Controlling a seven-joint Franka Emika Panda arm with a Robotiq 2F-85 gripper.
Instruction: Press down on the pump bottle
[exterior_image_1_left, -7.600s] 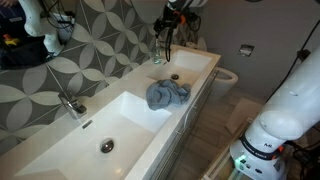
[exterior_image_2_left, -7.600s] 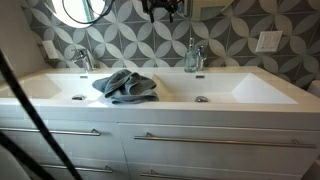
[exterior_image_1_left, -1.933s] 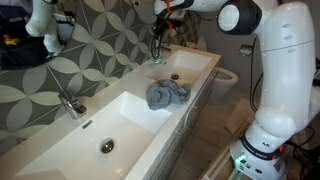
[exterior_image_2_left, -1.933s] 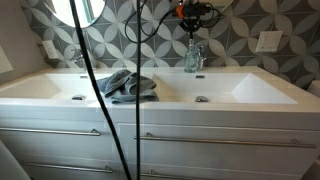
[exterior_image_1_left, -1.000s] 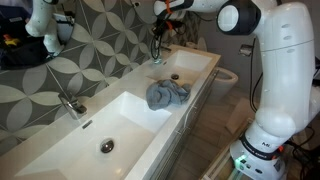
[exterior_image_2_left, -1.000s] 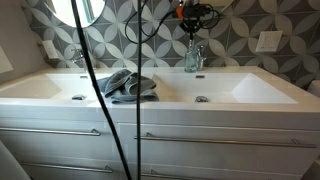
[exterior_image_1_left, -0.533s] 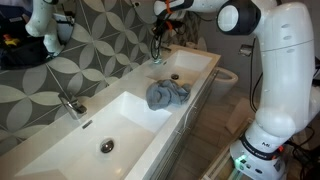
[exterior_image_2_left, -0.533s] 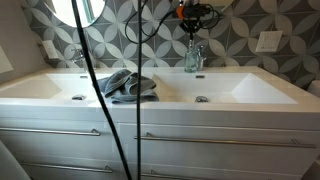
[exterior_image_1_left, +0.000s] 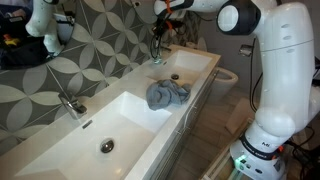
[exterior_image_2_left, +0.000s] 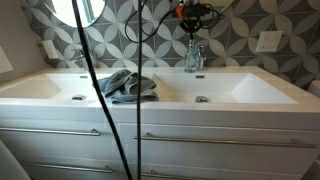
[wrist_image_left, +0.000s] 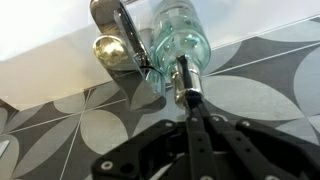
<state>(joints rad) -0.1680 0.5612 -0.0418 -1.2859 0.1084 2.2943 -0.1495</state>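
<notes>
Bottle: the clear pump bottle (exterior_image_2_left: 192, 56) is stood at the back of the counter (exterior_image_2_left: 225, 101), against the tiled wall and just beside a chrome faucet (wrist_image_left: 118, 35)
Gripper: the gripper (wrist_image_left: 188, 100) is held directly over the pump head; its fingers appear to be drawn together, with nothing clasped
Contact: the tips are seen at the pump's top in the wrist view, and it is judged to be touched
Progress: the approach is judged done; the shut fingers are held still at the pump's top, so the press is judged to be under way
Surroundings: a grey towel (exterior_image_2_left: 127, 85) is heaped between the two basins, well apart from the bottle
Obstacles: the faucet is judged the nearest thing to be struck; a black cable (exterior_image_2_left: 86, 90) is hung across an exterior view, clear of the bottle
</notes>
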